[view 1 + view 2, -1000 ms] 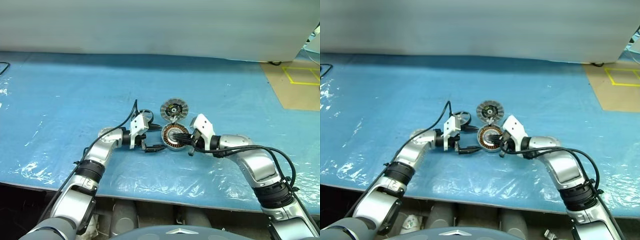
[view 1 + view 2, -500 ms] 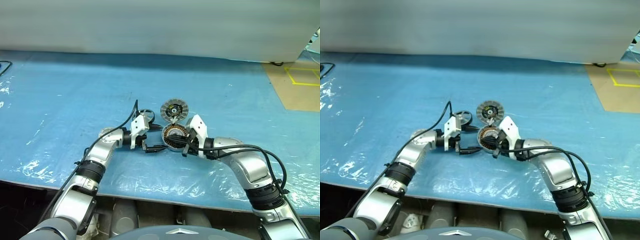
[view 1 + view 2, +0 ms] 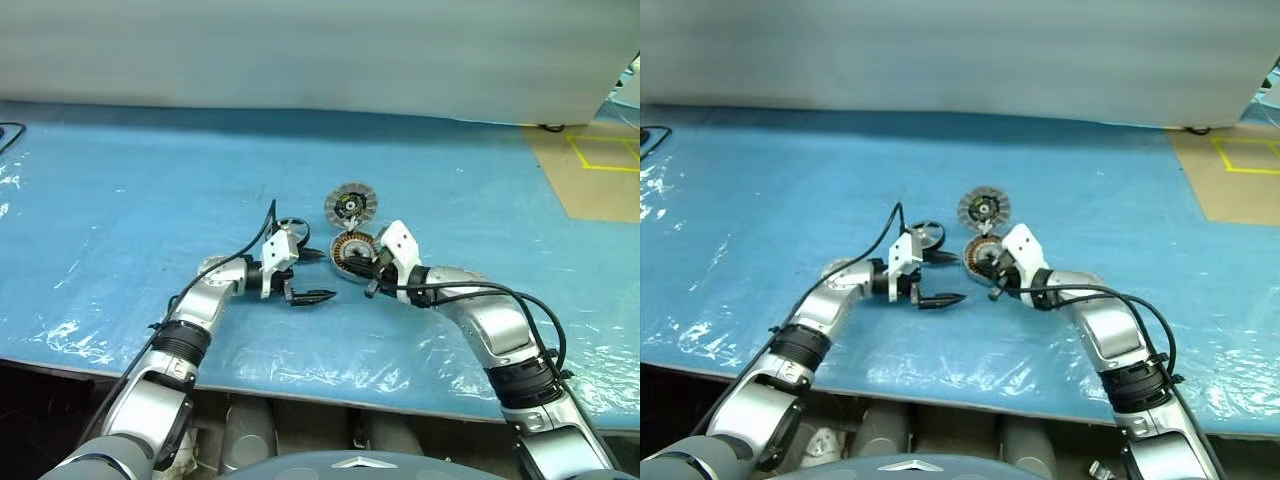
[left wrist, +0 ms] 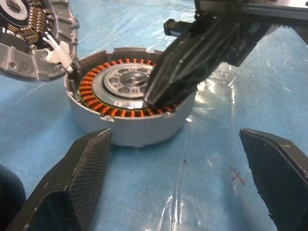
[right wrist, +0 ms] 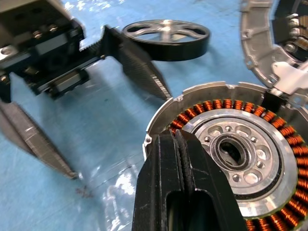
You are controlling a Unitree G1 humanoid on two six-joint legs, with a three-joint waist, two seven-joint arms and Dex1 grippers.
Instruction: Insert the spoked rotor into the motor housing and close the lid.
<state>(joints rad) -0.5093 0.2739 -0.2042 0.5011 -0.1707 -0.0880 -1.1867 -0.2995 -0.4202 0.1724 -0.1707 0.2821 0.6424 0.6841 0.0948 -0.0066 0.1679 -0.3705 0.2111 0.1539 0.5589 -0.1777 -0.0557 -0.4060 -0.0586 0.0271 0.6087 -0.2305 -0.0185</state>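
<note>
From the head view, the housing sits on the blue surface, at three o'clock from the wide-open left gripper. The lid lies at twelve o'clock of the housing, the rotor at ten.

The left wrist view shows the closed right gripper resting on the copper windings.

The right wrist view shows the rotor's spokes; no writing is readable.
</note>
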